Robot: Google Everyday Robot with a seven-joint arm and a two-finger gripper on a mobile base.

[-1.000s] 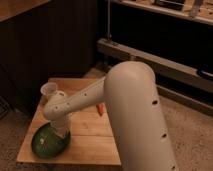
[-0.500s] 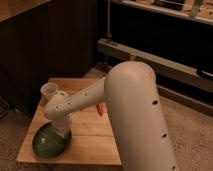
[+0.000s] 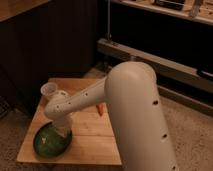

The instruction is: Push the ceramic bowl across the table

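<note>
The dark-green ceramic bowl (image 3: 49,143) sits near the front left corner of the light wooden table (image 3: 92,131). My white arm reaches down from the right across the table. My gripper (image 3: 61,131) is at the bowl's far right rim, pointing down into it, touching or just above it. The fingers are hidden behind the wrist. A small translucent plastic cup (image 3: 48,90) stands at the back left of the table, just behind my arm.
A small orange object (image 3: 100,108) lies on the table beside my arm. Dark wood panelling stands behind the table. A low metal shelf rail (image 3: 165,62) runs along the right. Speckled floor surrounds the table.
The bowl is still near the front left corner with my gripper against it. The arm has barely moved.
</note>
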